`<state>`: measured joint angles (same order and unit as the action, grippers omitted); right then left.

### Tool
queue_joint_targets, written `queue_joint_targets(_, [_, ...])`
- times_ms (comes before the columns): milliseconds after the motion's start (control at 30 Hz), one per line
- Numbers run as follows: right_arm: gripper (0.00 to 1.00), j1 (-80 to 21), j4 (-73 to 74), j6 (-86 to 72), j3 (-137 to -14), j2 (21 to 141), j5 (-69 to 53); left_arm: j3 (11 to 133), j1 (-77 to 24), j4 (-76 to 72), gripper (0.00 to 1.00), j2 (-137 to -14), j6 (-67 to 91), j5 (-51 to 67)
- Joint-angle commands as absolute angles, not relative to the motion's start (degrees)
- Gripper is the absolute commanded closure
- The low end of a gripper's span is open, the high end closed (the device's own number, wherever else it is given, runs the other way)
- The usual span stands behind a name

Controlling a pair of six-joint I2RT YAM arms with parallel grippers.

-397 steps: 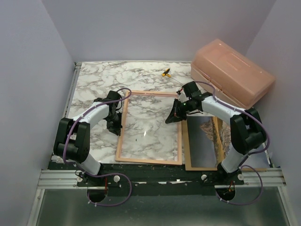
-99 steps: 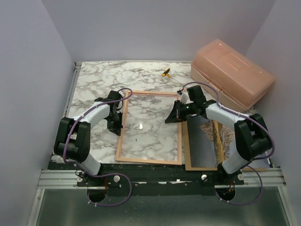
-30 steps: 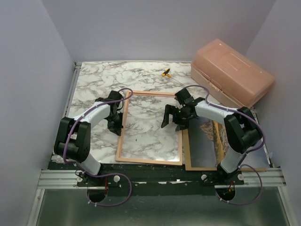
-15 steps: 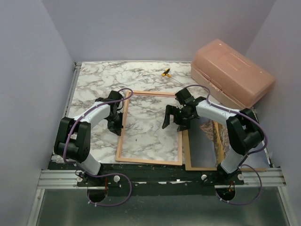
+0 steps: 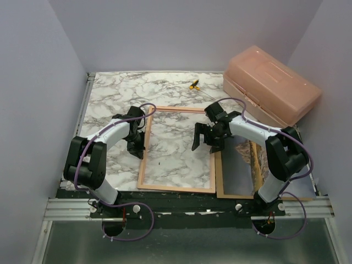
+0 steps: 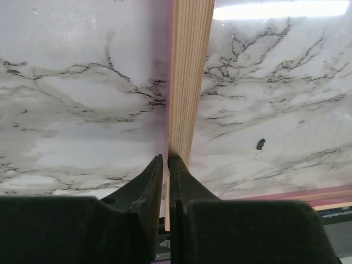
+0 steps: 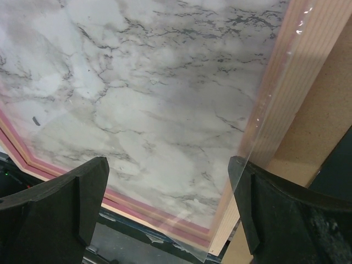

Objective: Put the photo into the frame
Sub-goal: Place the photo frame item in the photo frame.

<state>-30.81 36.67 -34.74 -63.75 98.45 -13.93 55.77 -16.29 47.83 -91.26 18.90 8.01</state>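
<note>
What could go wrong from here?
The clear sheet overlaps the right rail of the frame instead of lying inside it, so it may slide off or stop the photo seating flat. The left gripper pinches only the frame's thin left edge; that hold could slip. The right gripper is open; its arm crosses above the photo and might drag it.

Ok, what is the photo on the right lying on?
The photo lies on a brown backing board, which shows along its left and near sides. The right arm hides the photo's far end, so that part cannot be checked.
</note>
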Motion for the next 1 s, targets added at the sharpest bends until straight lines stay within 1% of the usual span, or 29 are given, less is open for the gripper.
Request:
queue_joint_targets(0, [0.0, -30.7, 43.0, -32.4, -65.4, 97.3, -7.6, 54.0, -16.7, 46.5, 0.88, -93.7, 18.8, 6.9])
queue_joint_targets(367, [0.0, -30.6, 46.0, -31.4, -67.4, 97.4, -4.1, 54.0, -16.7, 46.5, 0.88, -93.8, 18.8, 6.9])
queue_joint_targets(633, [0.0, -30.6, 42.9, -32.9, -65.0, 96.8, -5.7, 54.0, -16.7, 46.5, 0.88, -93.7, 18.8, 7.0])
queue_joint_targets(833, [0.05, -27.9, 37.9, -34.8, -60.7, 94.6, -11.7, 54.0, -16.7, 46.6, 0.88, -93.8, 18.8, 6.9])
queue_joint_targets(967, [0.11, -26.3, 36.9, -35.1, -60.5, 92.9, -14.0, 54.1, -16.7, 46.6, 0.88, -93.8, 18.8, 6.9])
